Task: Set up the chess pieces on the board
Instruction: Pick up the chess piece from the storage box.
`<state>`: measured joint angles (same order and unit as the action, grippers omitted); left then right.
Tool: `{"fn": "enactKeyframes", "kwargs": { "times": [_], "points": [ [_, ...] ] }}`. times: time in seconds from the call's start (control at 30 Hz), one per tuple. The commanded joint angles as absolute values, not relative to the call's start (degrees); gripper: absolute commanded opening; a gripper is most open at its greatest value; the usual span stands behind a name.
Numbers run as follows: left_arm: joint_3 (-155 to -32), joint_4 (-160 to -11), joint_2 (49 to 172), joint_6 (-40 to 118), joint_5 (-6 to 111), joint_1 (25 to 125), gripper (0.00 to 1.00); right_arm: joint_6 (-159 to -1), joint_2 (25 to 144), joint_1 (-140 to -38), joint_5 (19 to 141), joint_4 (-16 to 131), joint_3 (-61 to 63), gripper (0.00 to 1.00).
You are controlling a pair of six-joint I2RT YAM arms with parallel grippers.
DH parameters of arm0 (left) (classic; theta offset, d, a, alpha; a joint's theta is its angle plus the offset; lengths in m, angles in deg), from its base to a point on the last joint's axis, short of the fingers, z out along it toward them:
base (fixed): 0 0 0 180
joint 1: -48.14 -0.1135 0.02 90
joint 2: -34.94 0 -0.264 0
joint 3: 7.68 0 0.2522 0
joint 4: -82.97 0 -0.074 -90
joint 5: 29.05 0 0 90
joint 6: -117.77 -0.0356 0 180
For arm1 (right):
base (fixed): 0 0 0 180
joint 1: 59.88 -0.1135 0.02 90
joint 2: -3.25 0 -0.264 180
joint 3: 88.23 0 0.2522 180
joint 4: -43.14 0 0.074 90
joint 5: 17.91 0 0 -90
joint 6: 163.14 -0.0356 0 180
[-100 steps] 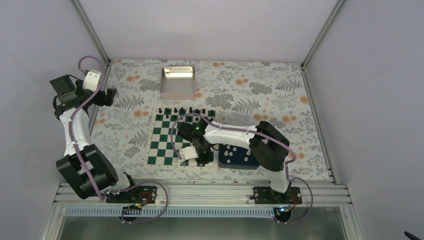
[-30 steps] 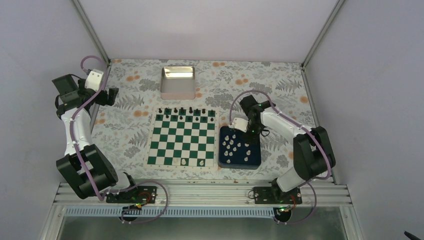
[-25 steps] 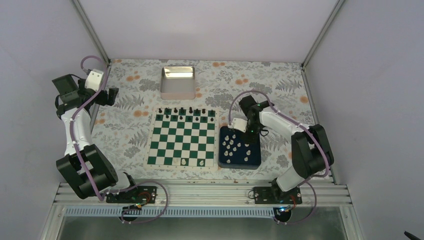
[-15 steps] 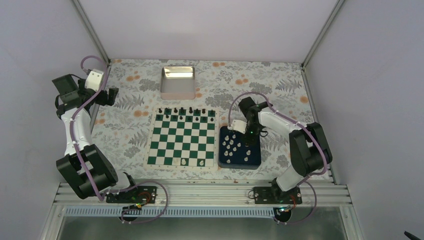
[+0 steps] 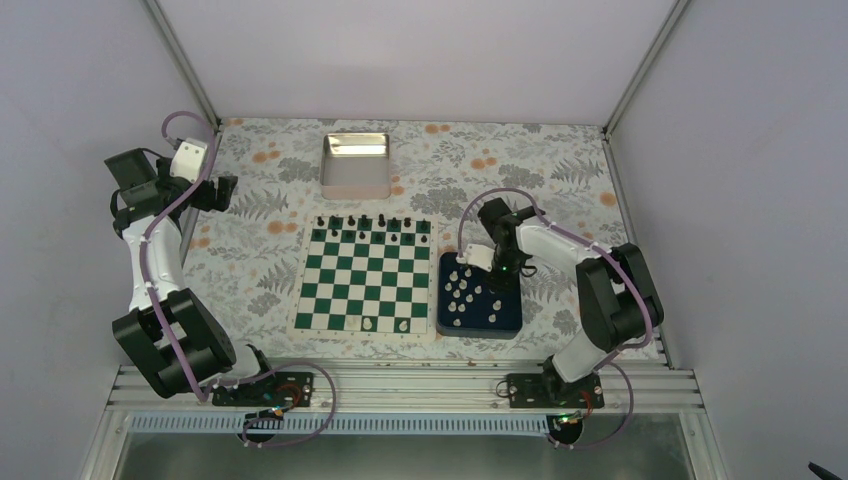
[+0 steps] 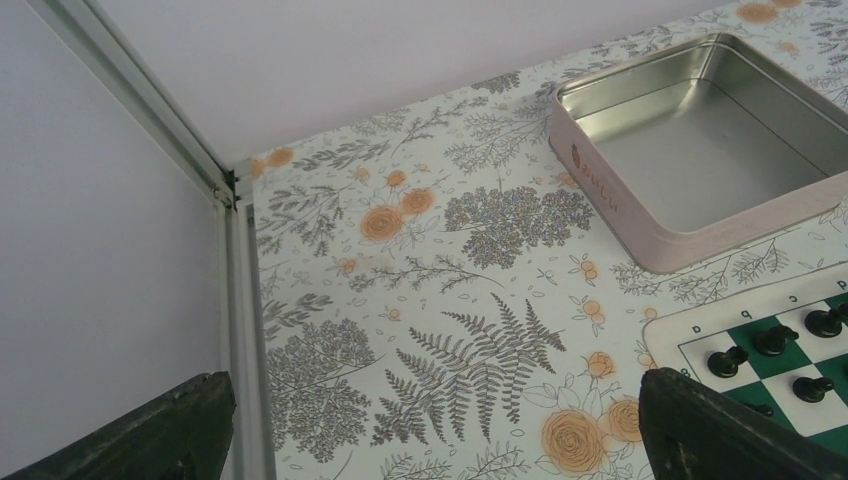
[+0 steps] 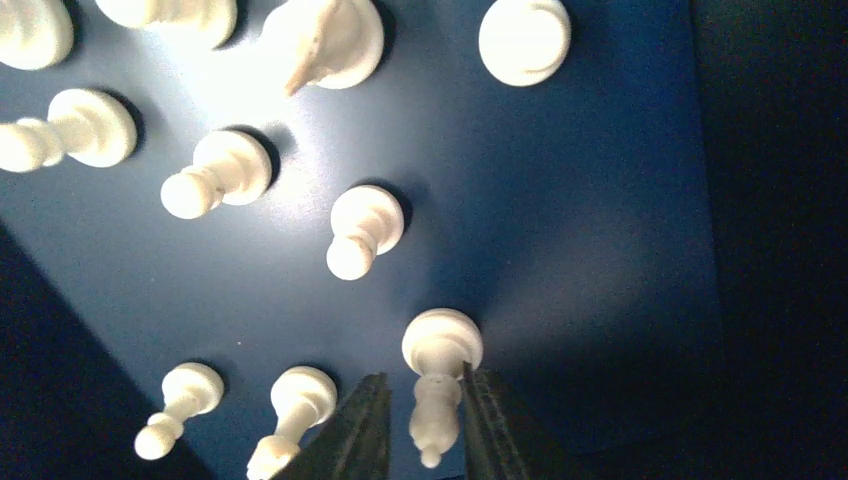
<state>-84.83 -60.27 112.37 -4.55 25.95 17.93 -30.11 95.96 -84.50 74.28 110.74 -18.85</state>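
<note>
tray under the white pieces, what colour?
The tray is dark blue, plain, no pattern. It shows best in the right wrist view.

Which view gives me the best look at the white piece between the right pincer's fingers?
Right wrist view: the white piece sits close-up on the blue tray, flanked by the fingers of the right pincer. Top external shows only tiny specks in the tray, the pincer over that spot. Left wrist view misses it.

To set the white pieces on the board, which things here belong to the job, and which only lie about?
Job: white pieces; board; right gripper, around one piece; tray, holding most of the rest.
Lying about: tin; black pieces, at the board's far edge.
</note>
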Motion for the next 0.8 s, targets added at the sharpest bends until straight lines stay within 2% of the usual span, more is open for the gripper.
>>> {"fn": "enactKeyframes", "kwargs": {
  "times": [0.0,0.13,0.43,0.77],
  "points": [
    [-85.12,-60.18,112.51,-4.91,24.94,18.14,1.00,-30.26,95.98,-83.98,75.45,111.13,-18.36,0.17],
    [-85.32,-60.16,112.37,-4.72,24.78,18.11,1.00,-30.46,95.75,-83.92,74.88,112.12,-17.71,0.09],
    [-84.88,-60.23,112.11,-4.65,24.50,18.11,1.00,-31.95,91.07,-86.86,73.71,120.43,-8.03,0.06],
    [-85.02,-60.43,111.62,-3.93,24.38,19.04,1.00,-36.55,97.89,-109.70,73.26,123.98,8.17,0.07]
  ]
}}
